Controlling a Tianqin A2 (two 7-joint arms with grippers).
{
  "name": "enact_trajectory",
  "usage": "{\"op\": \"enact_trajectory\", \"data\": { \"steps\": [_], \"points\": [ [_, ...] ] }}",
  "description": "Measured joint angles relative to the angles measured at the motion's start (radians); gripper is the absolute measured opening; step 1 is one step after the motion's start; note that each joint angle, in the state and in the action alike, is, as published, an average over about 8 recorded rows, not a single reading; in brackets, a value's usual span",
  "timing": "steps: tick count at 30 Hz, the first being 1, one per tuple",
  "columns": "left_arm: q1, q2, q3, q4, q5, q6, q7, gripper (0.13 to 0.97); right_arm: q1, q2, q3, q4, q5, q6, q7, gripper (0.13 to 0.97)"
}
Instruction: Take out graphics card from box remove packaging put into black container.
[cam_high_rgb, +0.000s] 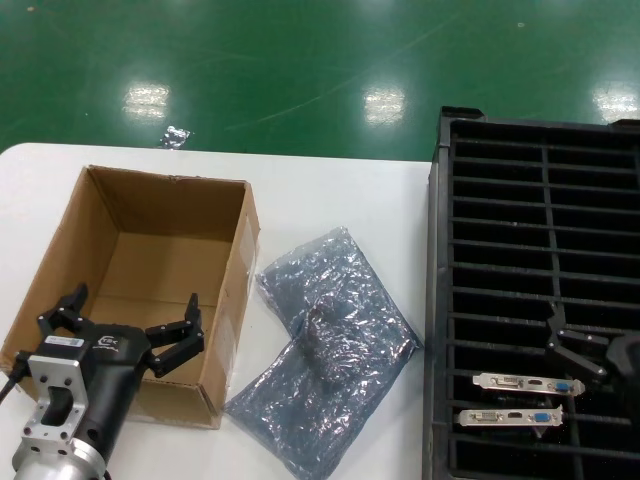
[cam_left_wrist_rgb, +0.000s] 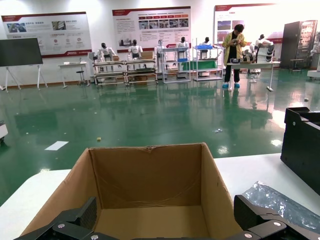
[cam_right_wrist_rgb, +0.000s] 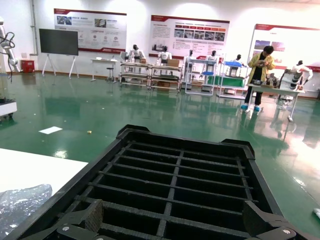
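The brown box (cam_high_rgb: 170, 215) stands at the table's left, and its inside shows bare cardboard with no graphics card in it (cam_left_wrist_rgb: 150, 220). My left gripper (cam_high_rgb: 130, 305) hangs open over the box's near rim, its jaws wide apart with nothing between them (cam_left_wrist_rgb: 167, 216). Two crinkly grey bags of packaging (cam_high_rgb: 335, 300) (cam_high_rgb: 300, 400) lie overlapping between the box and the black container (cam_high_rgb: 540, 200). Two graphics cards (cam_high_rgb: 527, 383) (cam_high_rgb: 510, 416) stand in the container's near slots. Above them my right gripper (cam_high_rgb: 595, 345) is open and empty over the ribs (cam_right_wrist_rgb: 175, 217).
The container (cam_right_wrist_rgb: 175, 165) fills the table's right side and runs past the near edge of the head view. White tabletop (cam_high_rgb: 330, 195) shows behind the bags. A green floor lies beyond the table's far edge. One bag's corner (cam_right_wrist_rgb: 20, 205) shows beside the container.
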Motion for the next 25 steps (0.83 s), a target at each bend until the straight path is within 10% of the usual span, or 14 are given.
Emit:
{"op": "enact_trajectory", "data": {
  "steps": [25],
  "points": [
    [0.0, 0.0, 0.0, 0.0, 0.0, 0.0, 0.0, 0.966, 0.0, 0.0, 0.0, 0.0, 0.0, 0.0, 0.0, 0.966]
  ]
}}
